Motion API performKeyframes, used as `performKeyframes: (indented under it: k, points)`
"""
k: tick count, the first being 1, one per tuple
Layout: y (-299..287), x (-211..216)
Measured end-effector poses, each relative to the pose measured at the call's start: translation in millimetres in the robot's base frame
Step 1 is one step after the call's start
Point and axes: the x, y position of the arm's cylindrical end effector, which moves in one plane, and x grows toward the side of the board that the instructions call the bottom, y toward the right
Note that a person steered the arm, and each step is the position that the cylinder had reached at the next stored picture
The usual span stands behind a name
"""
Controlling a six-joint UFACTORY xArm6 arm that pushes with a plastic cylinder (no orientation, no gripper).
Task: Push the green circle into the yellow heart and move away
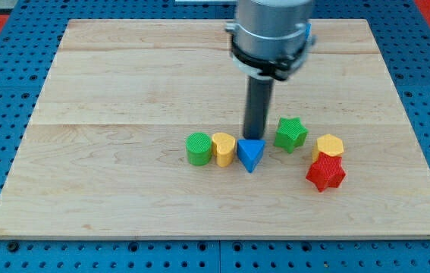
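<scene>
Green circle block (198,148) touching yellow heart block (224,149).
My tip (255,137), a bare jawless rod, sits just behind the blue triangular block (250,155).

I see the green circle (198,148), a short ribbed cylinder, standing flat on the worktop (123,91) to the view's left of my tip (255,138), somewhat nearer the view's bottom. The yellow heart (224,149) lies flat between the circle and my tip, its left side touching the circle, lobes toward the view's top.
</scene>
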Motion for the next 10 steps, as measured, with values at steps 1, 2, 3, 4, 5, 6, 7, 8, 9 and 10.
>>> performKeyframes:
  k: [1, 2, 3, 4, 5, 6, 7, 8, 9, 10]
  points:
    - [1.2, -26.7]
    - [45.6, -9.7]
    - [45.2, 8.1]
    - [16.7, -41.0]
    - [-50.9, -80.4]
    - [-115.9, -58.0]
    - [-116.0, 11.9]
    - [-116.1, 51.0]
    - [-66.6, 29.3]
    - [-76.5, 5.4]
